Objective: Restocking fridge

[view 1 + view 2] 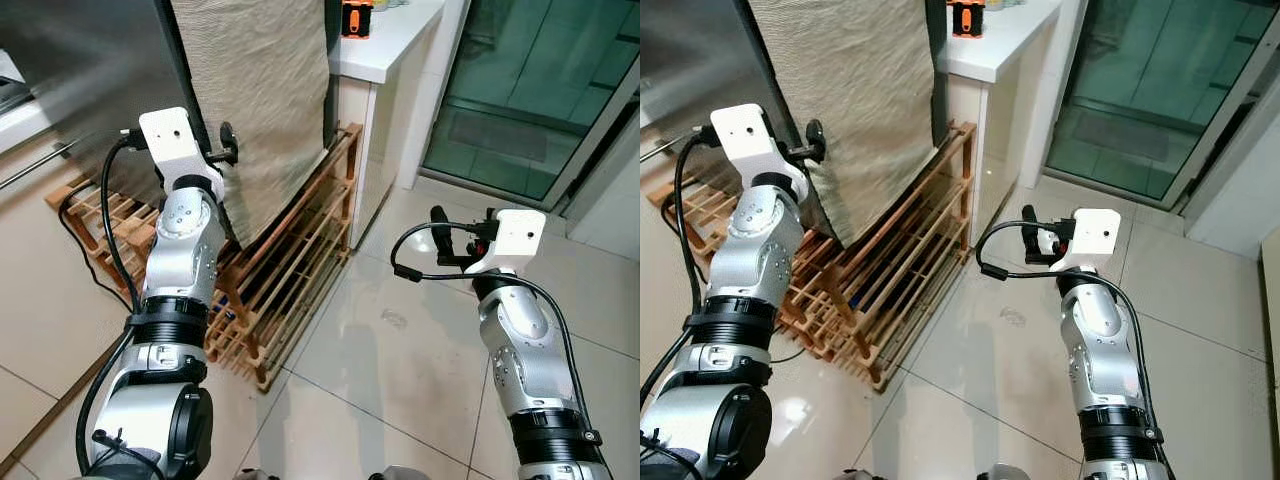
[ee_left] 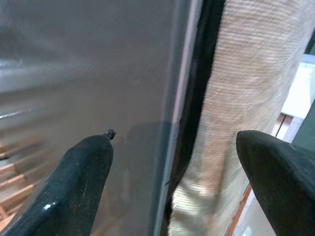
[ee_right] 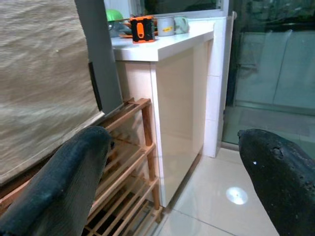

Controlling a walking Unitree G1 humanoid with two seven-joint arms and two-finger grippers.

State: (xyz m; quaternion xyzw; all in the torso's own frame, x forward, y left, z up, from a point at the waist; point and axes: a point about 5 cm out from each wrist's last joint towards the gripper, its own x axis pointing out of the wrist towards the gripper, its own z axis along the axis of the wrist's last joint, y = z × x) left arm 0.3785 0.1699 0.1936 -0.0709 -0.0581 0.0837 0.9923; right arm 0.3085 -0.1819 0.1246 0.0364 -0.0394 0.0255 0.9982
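Tiled floor (image 1: 400, 350) and closed fridge (image 1: 80, 90): left claw (image 1: 228, 150), spread, held at its door edge; right claw (image 1: 440, 235) spread, empty; nothing restocked yet.

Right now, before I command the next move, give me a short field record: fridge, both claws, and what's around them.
fridge: grey door, shut, its edge beside a beige woven cover
left claw: raised at the door's edge, fingers open, holding nothing
right claw: held out over the tiled floor, open, holding nothing
rack: wooden slatted rack under the fridge
counter: white counter to the right of the fridge, orange item on it
beyond: glass door
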